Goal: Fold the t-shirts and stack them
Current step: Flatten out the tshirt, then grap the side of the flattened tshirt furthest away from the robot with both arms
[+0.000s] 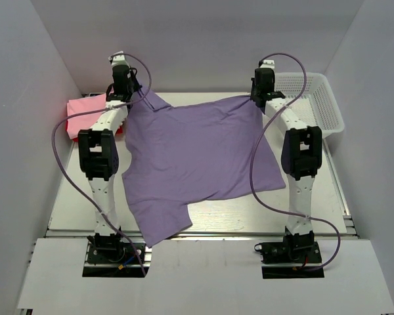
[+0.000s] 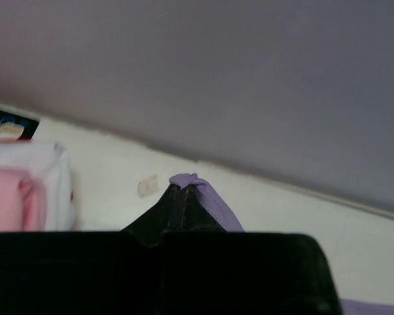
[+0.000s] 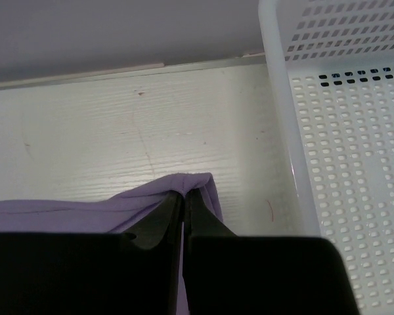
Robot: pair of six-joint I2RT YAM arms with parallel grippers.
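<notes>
Top external view, left to right: a pink t-shirt hides most of a red t-shirt, then the lavender t-shirt lies spread on the desk, its far corners pinched tight by the left end effector and right end effector.

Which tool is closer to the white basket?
The right tool, pinching the purple t-shirt just beside the basket. The left tool sits far off, by the pink t-shirt.

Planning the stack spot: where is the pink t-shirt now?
Top view: the pink t-shirt lies in the far-left corner, atop the red t-shirt, left of the left gripper.
</notes>
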